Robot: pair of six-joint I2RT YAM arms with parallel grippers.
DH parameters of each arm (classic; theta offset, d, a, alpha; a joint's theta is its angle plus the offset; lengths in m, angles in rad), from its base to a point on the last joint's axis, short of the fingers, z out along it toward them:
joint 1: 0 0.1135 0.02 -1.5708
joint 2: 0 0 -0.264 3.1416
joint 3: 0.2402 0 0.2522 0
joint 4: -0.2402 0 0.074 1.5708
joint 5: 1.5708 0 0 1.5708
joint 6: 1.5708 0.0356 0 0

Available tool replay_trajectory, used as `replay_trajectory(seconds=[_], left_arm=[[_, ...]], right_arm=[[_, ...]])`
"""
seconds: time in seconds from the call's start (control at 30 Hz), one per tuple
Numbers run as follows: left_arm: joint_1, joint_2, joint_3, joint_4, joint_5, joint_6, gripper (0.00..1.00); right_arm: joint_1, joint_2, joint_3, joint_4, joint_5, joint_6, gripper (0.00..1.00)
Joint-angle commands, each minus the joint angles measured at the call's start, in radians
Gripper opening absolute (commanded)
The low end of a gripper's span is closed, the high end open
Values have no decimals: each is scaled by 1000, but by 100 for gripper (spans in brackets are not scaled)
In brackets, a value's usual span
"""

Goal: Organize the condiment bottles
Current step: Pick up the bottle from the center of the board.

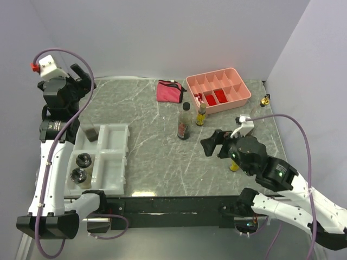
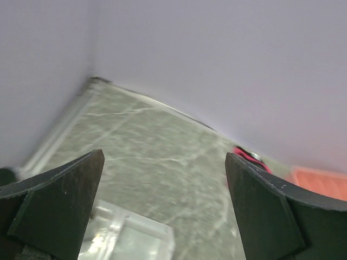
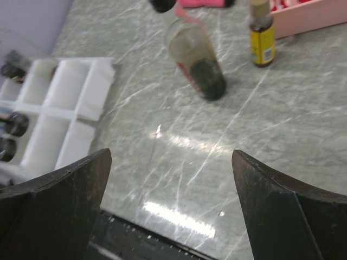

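Right end effector (image 3: 171,154): fingers spread wide, nothing between them. It sits lower right of centre in the top view, pointing toward the frame's left.

Left end effector (image 2: 164,156): likewise wide apart and empty. It is raised at the upper left of the top view, looking over bare table (image 2: 162,141) toward the back wall.

Tall bottle (image 3: 198,65): clear glass, dark liquid in its lower part, black cap. It stands upright on the table at the centre of the top view, long axis vertical. In the right wrist view it sits upper middle, ahead of the open gap and a shade right of its centreline, well apart from the fingertips.

Small yellow bottle (image 3: 262,38): upright, just beside the tall bottle, upper right of the same view.

White divided tray (image 1: 116,142): left side of the top view, with two black-lidded jars (image 1: 83,160) in its lower left compartments.

Judgement: the right arm is the nearer. A forward reach with the gap squared across the bottle's upright body looks the likely need.
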Motion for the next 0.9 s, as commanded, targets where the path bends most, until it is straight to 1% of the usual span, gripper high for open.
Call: replay_trajectory(seconds=[0.0, 0.03, 0.1, 0.13, 0.17, 0.2, 0.23, 0.27, 0.3, 0.33, 0.37, 0.4, 0.43, 0.47, 0.5, 0.57, 0.6, 0.63, 0.67, 0.7, 0.77, 0.83, 0.87], left_arm=[[-3, 8, 36, 36, 361, 44, 99], [-9, 16, 19, 47, 410, 45, 99], [-32, 19, -15, 80, 496, 44, 99], [-85, 26, -39, 85, 495, 57, 99], [-122, 27, -49, 87, 494, 73, 99], [-160, 36, -52, 80, 465, 105, 99], [-232, 37, -49, 59, 446, 110, 99], [-261, 40, -44, 56, 446, 111, 100], [-289, 42, -43, 50, 478, 123, 99], [-344, 39, -43, 47, 483, 125, 99], [-369, 37, -47, 48, 486, 125, 99], [-392, 34, -53, 42, 494, 134, 99], [-426, 30, -58, 38, 507, 136, 99], [-437, 27, -67, 37, 514, 137, 100], [-443, 13, -96, 44, 524, 145, 100], [-446, -3, -134, 63, 531, 156, 100], [-447, -21, -170, 68, 526, 174, 99], [-447, -32, -188, 73, 490, 180, 99], [-453, -45, -211, 82, 457, 183, 99], [-463, -82, -271, 132, 424, 185, 99], [-472, -124, -337, 198, 405, 183, 99], [-475, -147, -343, 183, 400, 179, 99], [-477, -150, -339, 180, 367, 176, 99]], right_arm=[[-10, 137, 107, -12, 171, -30, 100], [-19, 164, 124, -27, 183, -38, 100], [-91, 231, 159, -29, 186, -67, 100], [-138, 250, 170, -21, 162, -78, 100], [-253, 265, 187, -14, 72, -103, 100], [-299, 291, 198, -10, 47, -116, 100], [-336, 302, 207, -10, 34, -124, 100], [-406, 313, 231, -12, 33, -130, 100], [-433, 329, 244, -17, 51, -125, 100], [-465, 340, 250, -12, 60, -118, 100], [-491, 349, 250, -3, 71, -113, 100], [-563, 375, 252, 12, 77, -107, 100], [-602, 391, 253, 17, 79, -101, 100], [-635, 403, 255, 25, 91, -95, 100], [-698, 418, 252, 49, 117, -90, 100], [-755, 416, 215, 101, 114, -87, 100], [-778, 406, 201, 149, 105, -84, 100], [-812, 405, 190, 170, 108, -81, 100], [-818, 403, 167, 195, 117, -88, 100], [-826, 409, 160, 236, 131, -94, 100], [-837, 417, 134, 295, 163, -142, 100], [-841, 417, 109, 380, 169, -201, 100], [-844, 412, 83, 410, 172, -217, 100]])
